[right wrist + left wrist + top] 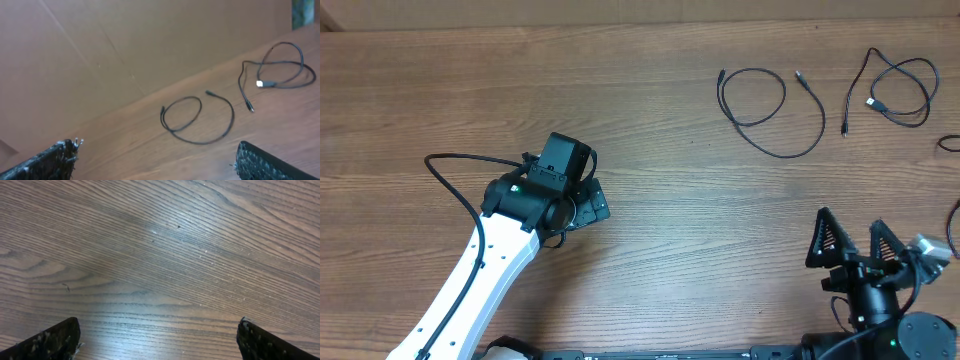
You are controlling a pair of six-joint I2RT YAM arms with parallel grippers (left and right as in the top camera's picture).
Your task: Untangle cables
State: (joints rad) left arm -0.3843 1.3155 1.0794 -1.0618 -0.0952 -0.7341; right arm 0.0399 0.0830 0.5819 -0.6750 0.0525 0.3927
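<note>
Looking from overhead, one thin black metal-tipped cable in a single loop (785, 97) lies on the brown wood-grain bench (620, 80) beyond and left of the black right tool (852, 240). A second thin black cable in overlapping loops (927, 100) lies beyond and slightly right of that tool, apart from the first. The right wrist view shows the plain brown panel (100, 50) behind them, that tool's fingers spread wide and empty; far left of the right tool, the left tool (159, 332) stands equally wide over wood grain.
</note>
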